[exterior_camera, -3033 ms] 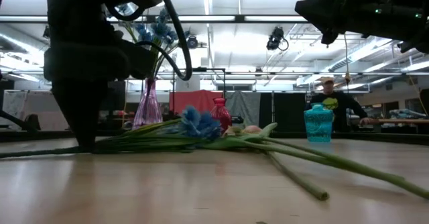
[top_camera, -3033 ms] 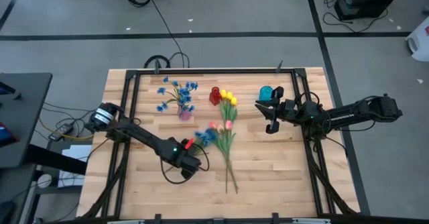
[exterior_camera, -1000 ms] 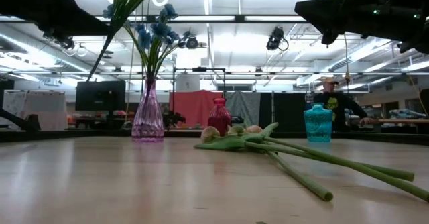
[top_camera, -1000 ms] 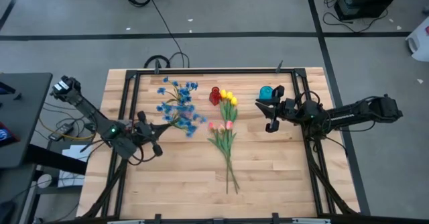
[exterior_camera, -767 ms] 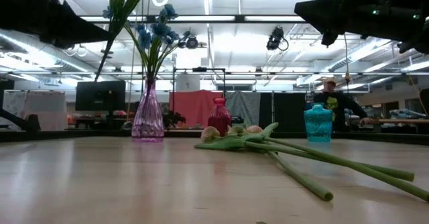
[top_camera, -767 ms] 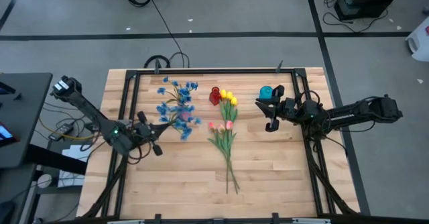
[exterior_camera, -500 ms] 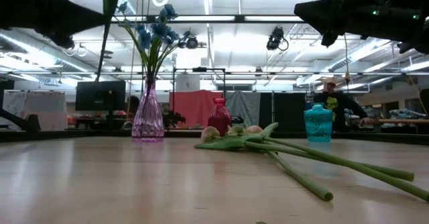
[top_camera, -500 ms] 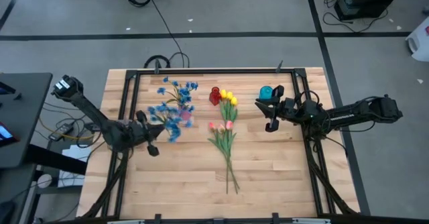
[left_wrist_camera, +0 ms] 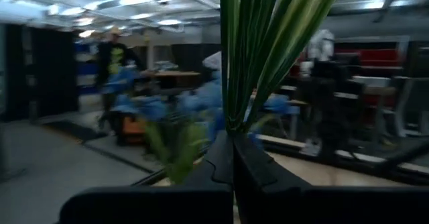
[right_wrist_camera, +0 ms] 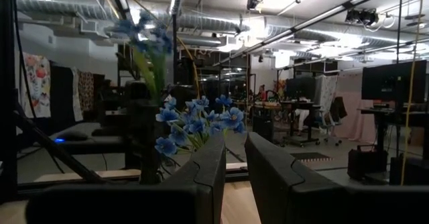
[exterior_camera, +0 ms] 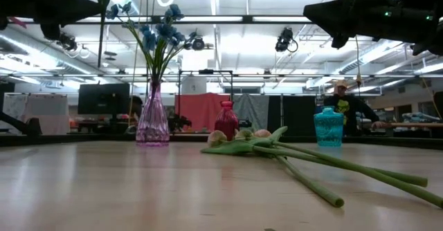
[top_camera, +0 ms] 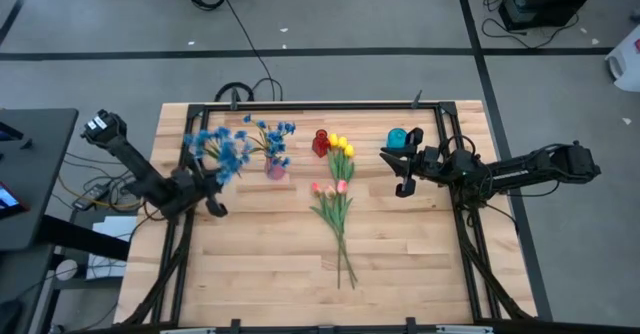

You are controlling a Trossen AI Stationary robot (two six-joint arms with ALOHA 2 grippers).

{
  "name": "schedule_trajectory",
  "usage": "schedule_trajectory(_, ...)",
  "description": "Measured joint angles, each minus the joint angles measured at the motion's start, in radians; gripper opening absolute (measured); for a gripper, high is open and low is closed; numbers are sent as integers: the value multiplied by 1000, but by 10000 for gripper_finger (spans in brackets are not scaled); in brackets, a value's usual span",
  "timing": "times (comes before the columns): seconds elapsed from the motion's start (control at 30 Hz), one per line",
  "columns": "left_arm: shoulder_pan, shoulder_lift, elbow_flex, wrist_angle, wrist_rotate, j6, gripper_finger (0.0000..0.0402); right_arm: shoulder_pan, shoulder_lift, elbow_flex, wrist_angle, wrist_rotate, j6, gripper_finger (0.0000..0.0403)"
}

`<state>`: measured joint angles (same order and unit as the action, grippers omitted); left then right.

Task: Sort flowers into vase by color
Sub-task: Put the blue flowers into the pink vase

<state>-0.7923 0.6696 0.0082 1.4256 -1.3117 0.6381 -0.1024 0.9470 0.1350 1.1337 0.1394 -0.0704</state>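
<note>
The left gripper (top_camera: 205,189) is squeezing the blue flowers (top_camera: 215,149) tight by their stems, up beside the pink vase (top_camera: 276,168). Next, the stems need dropping in. The right gripper (top_camera: 402,167) is waiting, slightly open, holding nothing.

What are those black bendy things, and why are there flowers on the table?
They are two robot arms, each ending in a claw. One picture looks down from above, one looks across the table top, and two come from little cameras on the arms' wrists.

The left claw is shut on a bunch of blue flowers, lifting it up in the air near the pink vase, which already has blue flowers in it.

The right claw waits above the table beside the blue vase, holding nothing.

A small red vase stands in the middle. The yellow tulips and pink tulips lie on the wooden table.
</note>
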Motion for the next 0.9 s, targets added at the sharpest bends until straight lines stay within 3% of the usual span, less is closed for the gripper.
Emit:
schedule_trajectory(0.13,28,-1,0,126,-72,109,0,0,0,0,1,0,0,74)
schedule_trajectory(0.27,108,-18,0,139,-83,137,0,0,0,0,1,0,0,74)
schedule_trajectory(0.43,226,-18,0,139,-79,17,0,0,0,0,11,0,15,74)
schedule_trajectory(0.6,299,-17,0,131,-3,-141,0,0,0,0,15,0,16,74)
schedule_trajectory(0.9,416,-15,0,-64,132,-472,0,0,0,0,45,-4,16,74)
